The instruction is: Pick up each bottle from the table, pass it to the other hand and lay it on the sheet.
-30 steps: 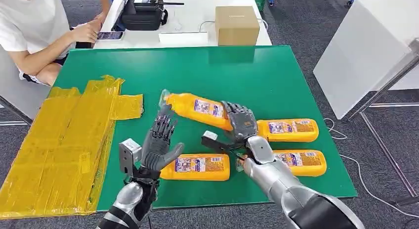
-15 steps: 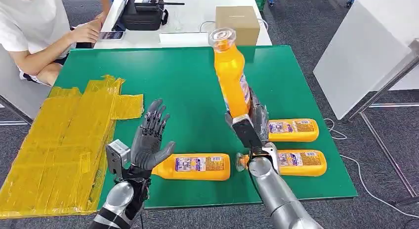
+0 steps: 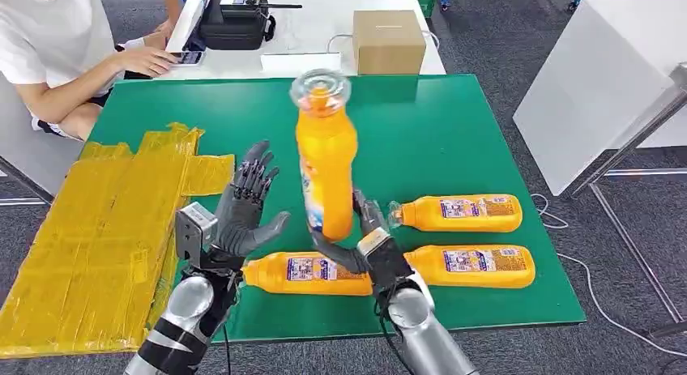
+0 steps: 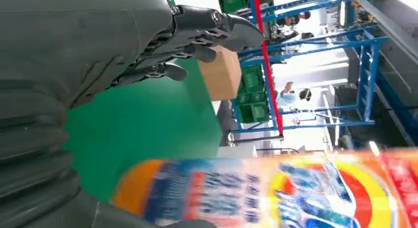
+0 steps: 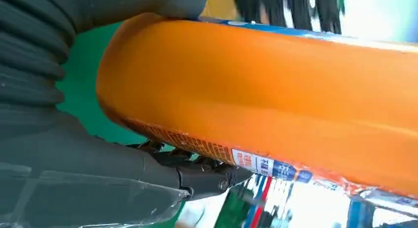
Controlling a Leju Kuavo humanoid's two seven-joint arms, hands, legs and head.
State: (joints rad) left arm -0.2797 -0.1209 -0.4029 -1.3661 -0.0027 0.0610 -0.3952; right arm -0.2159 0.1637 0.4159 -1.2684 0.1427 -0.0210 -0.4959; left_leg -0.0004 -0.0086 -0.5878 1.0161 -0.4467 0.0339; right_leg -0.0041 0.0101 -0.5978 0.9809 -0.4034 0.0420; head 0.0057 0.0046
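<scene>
From the head view, the right robot hand (image 3: 369, 249) holds an orange bottle (image 3: 326, 160) upright by its base, cap uppermost, above the green counter (image 3: 454, 132); the left robot hand (image 3: 243, 213) waits just beside it, fingers spread wide and holding nothing. The grip sits low on a tall bottle, so I judge it could tip or slip out during the handover if the left fingers close late or only brush the label; a dropped bottle might land on the lying bottle (image 3: 312, 274) below or roll toward the other two (image 3: 458, 213) (image 3: 474, 266). The yellow sheet (image 3: 97, 229) lies well apart at the counter's left side, crumpled and glossy, and a bottle laid there may roll. Beyond stand a white desk with a cardboard box (image 3: 389, 39), and a seated person (image 3: 57, 59); the floor is grey.

In the left wrist view, dark fingers (image 4: 197, 36) stand apart over green, with the blurred bottle label (image 4: 276, 193) close by; blue racks stand behind.

In the right wrist view, the bottle body (image 5: 276, 100) lies clasped between thumb and fingers (image 5: 197, 174).
</scene>
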